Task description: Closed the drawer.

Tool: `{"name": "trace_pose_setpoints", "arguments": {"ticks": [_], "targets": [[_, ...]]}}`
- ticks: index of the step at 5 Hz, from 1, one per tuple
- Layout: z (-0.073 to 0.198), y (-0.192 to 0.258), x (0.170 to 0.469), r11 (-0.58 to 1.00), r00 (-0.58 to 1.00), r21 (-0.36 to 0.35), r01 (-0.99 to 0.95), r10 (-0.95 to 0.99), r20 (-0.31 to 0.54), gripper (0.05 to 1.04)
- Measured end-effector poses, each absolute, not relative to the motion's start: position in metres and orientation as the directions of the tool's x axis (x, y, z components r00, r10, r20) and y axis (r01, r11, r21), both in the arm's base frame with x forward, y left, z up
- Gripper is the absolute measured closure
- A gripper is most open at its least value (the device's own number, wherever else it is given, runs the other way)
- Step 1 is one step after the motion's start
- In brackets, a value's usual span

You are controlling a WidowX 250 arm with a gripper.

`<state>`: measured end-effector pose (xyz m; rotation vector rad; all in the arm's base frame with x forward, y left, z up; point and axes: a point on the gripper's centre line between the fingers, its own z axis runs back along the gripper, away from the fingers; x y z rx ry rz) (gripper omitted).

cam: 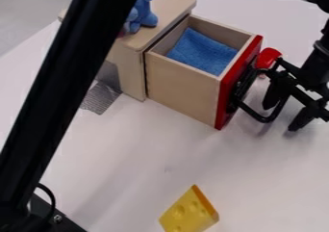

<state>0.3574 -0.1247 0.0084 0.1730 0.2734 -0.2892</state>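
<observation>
The wooden drawer (183, 89) extends from its cabinet (132, 74), its red front (225, 101) facing right. The fingers (273, 94) stand apart outboard of this front, beside the black handle (252, 112); contact cannot be determined. Closing likely requires leftward, slightly upward force in the view.

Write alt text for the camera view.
Open wooden drawer, red front, blue cloth inside; a black gripper, jaws apart, beside its handle. A blue toy sits on the cabinet; a toy cheese wedge lies on the white table.
</observation>
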Motion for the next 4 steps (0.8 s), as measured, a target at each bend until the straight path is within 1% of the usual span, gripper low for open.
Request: {"name": "trace_pose_setpoints", "arguments": {"ticks": [1, 2, 3, 4], "targets": [[0.009, -0.118, 0.359, 0.948, 0.927, 0.135, 0.288, -0.241, -0.289, 0.691], [0.007, -0.106, 0.353, 0.960, 0.934, 0.144, 0.238, -0.185, -0.306, 0.874], [0.007, -0.097, 0.346, 0.968, 0.935, 0.152, 0.201, -0.143, -0.325, 0.925], [0.011, -0.082, 0.346, 0.975, 0.940, 0.159, 0.156, -0.097, -0.327, 0.948]]}}
